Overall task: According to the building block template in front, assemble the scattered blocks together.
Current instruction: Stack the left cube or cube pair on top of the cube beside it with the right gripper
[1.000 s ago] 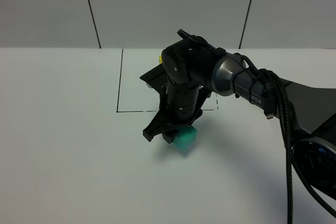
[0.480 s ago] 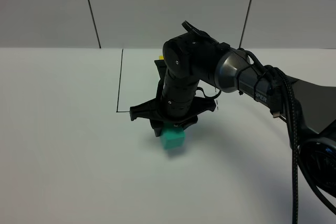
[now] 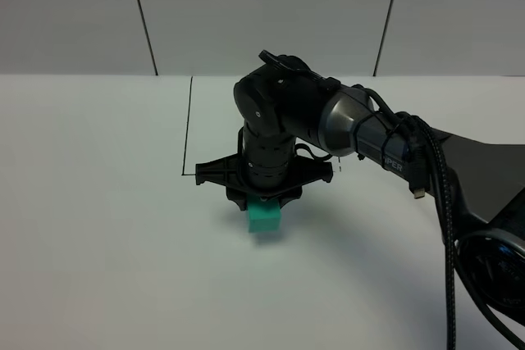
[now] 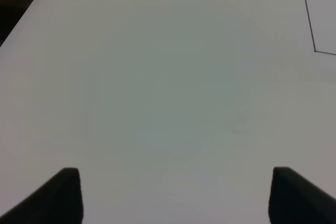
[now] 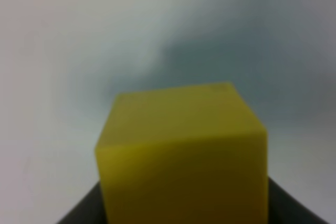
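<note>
Teal block [image 3: 264, 219] directly beneath right claw [image 3: 263, 199]

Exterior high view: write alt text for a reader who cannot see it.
A black robot arm reaches in from the right across a white table, its right gripper pointing down directly over a teal cube. A thin black drawn rectangle lies behind, mostly hidden by the arm; grey wall panels fill the background.

1. Lab-style robot test cell: bare white worktop [image 3: 98, 202], thin black drawn rectangle [image 3: 187, 125] marking a zone.
2. Plain grey panelled wall [image 3: 262, 14] behind; cabled black robot arm [image 3: 394, 149].
</note>
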`<state>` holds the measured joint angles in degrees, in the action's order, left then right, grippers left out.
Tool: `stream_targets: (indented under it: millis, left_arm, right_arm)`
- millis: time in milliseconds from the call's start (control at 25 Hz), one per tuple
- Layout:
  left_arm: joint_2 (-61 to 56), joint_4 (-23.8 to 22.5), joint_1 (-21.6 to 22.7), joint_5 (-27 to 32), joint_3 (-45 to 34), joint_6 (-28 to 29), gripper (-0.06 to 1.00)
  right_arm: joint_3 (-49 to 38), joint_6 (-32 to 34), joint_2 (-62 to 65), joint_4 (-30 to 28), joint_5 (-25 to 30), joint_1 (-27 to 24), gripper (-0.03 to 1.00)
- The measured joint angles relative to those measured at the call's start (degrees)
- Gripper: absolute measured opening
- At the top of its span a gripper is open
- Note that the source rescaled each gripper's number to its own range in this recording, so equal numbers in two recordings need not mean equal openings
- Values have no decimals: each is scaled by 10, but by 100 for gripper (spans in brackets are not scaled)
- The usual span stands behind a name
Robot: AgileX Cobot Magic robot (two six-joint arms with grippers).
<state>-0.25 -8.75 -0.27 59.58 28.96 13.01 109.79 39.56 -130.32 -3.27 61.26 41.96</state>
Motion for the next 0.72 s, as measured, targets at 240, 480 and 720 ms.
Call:
stream_targets:
  millis: [240,480,720]
  left_arm:
    - [0,0,0,0,0,0,60]
    - [0,0,0,0,0,0,60]
    - [0,0,0,0,0,0,60]
  right_arm:
    - [0,6,0,-3,0,0,17]
    - [0,1,-12,-5,7,0,17]
    - [-2,-6,-27,-6,6,0,17]
